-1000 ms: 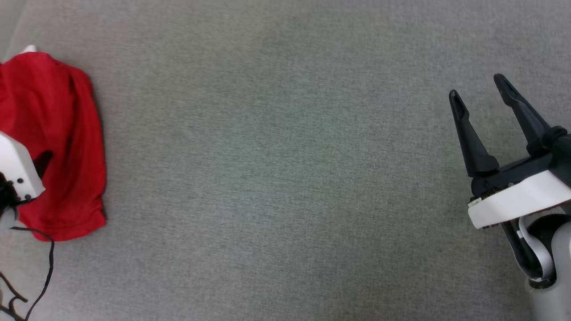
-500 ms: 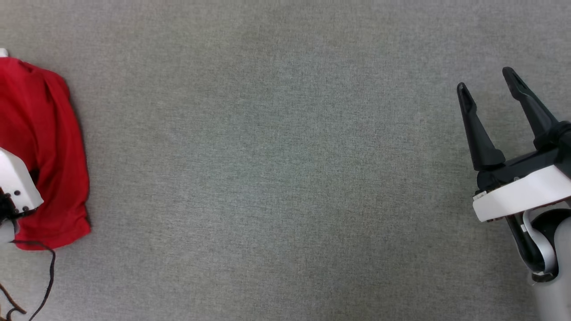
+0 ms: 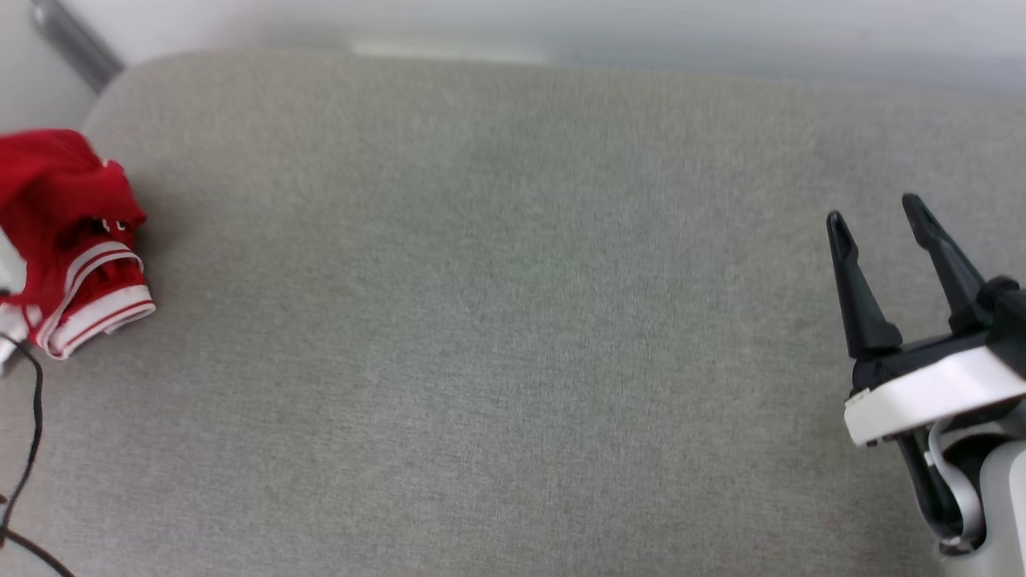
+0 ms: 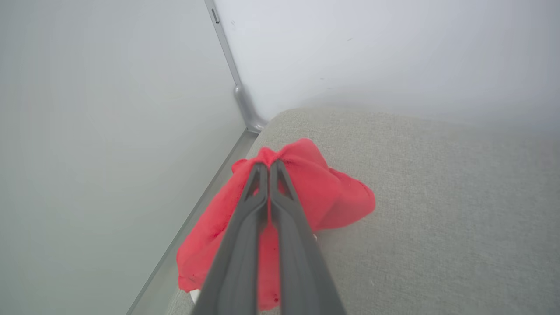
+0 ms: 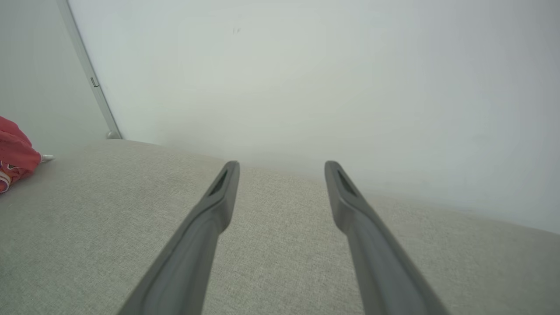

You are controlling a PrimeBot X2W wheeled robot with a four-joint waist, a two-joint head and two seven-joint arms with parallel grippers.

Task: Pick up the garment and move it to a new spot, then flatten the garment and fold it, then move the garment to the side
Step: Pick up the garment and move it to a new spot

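Across the work area you have a broad grey woven-fabric pad with a rounded far-left corner, set against pale walls. At its left edge, near that corner, the bright red soft jersey T-shirt with red-and-white striped trim hangs bunched from your left gripper, whose two dark fingers are pinched together on a fold of the cloth. Over the pad on the right your right gripper hovers with fingers spread wide, and a thin black cable dangles near the left edge.

Even soft light, faint shadows, slight blur.
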